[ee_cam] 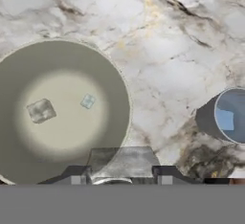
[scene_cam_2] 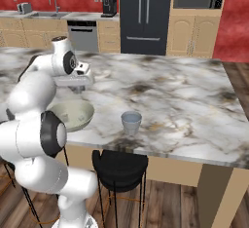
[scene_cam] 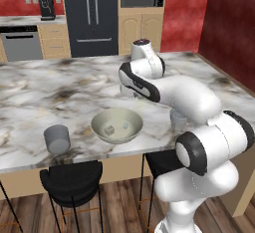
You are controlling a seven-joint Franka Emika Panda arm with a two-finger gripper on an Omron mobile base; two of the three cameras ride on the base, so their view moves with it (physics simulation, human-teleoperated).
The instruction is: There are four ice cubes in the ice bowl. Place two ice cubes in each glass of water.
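The cream ice bowl [scene_cam: 130, 133] [scene_cam_2: 83, 119] [ee_cam: 107, 70] sits near the counter's front edge with two ice cubes [ee_cam: 40, 110] [ee_cam: 87, 101] lying in it. One grey glass of water [scene_cam: 56, 138] stands left of the bowl. The other glass [scene_cam_2: 131, 122] [ee_cam: 232, 115] stands to its right, with a pale cube [ee_cam: 225, 119] floating inside. My gripper [scene_cam_2: 78, 89] [ee_cam: 122, 180] hangs above the bowl's right rim. Its fingers are shut on a greyish translucent ice cube [ee_cam: 122, 162].
The marble island counter [scene_cam: 60, 87] runs wide behind the bowl. Black bar stools [scene_cam: 72, 177] [scene_cam_2: 119, 166] stand under its front edge. My own white arm [scene_cam: 189, 97] covers part of the right glass in the left base view.
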